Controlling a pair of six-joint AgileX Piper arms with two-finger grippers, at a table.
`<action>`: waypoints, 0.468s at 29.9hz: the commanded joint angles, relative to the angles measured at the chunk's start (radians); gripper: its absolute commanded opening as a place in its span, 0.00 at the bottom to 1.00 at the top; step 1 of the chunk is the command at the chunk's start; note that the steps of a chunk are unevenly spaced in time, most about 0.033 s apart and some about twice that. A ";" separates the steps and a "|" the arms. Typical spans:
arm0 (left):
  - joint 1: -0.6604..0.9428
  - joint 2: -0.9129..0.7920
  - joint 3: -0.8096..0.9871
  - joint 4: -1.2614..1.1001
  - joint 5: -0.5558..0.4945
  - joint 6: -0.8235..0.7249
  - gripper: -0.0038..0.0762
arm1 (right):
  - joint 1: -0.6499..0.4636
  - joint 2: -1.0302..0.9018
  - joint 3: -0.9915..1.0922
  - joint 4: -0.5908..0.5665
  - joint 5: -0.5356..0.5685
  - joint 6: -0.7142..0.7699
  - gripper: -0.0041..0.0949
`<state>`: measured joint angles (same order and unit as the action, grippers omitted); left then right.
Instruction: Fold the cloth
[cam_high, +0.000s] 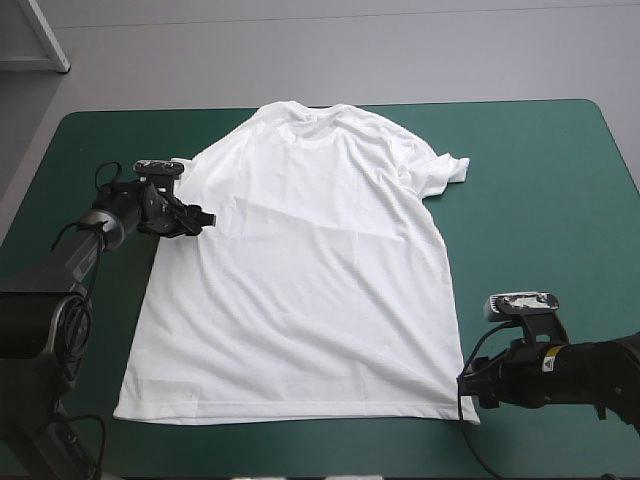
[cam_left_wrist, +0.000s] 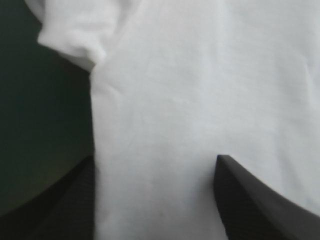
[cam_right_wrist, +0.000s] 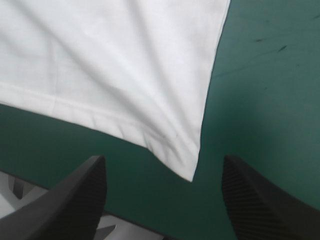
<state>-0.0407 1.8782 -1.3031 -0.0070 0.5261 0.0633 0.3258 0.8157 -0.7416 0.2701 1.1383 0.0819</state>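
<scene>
The T-shirt (cam_high: 300, 270) is plain white from collar to hem, its creases shaded pale grey. The hem (cam_right_wrist: 100, 117) carries a line of stitching, white on white. The table cover (cam_high: 540, 200) is an even teal-green, unpatterned apart from a few small dark marks (cam_right_wrist: 281, 48) seen in the right wrist view. The left gripper (cam_high: 203, 220) has 2 black fingers (cam_left_wrist: 250, 210) with a fine woven grain; the right gripper (cam_high: 468, 385) has 2 black fingers (cam_right_wrist: 260, 200) showing the same fine cross-hatch texture.
</scene>
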 joint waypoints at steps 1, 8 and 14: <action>0.001 -0.017 -0.026 -0.005 -0.036 -0.008 0.53 | 0.000 -0.001 -0.031 -0.027 -0.110 0.007 0.67; 0.001 -0.006 -0.026 -0.005 -0.038 -0.008 0.08 | 0.000 0.133 -0.146 -0.099 -0.167 0.005 0.67; 0.001 -0.006 -0.026 -0.005 -0.037 -0.004 0.07 | -0.001 0.323 -0.312 -0.155 -0.250 -0.020 0.67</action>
<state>-0.0417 1.8974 -1.3127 -0.0292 0.4932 0.0624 0.3258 1.0741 -0.9590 0.1343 0.9634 0.0839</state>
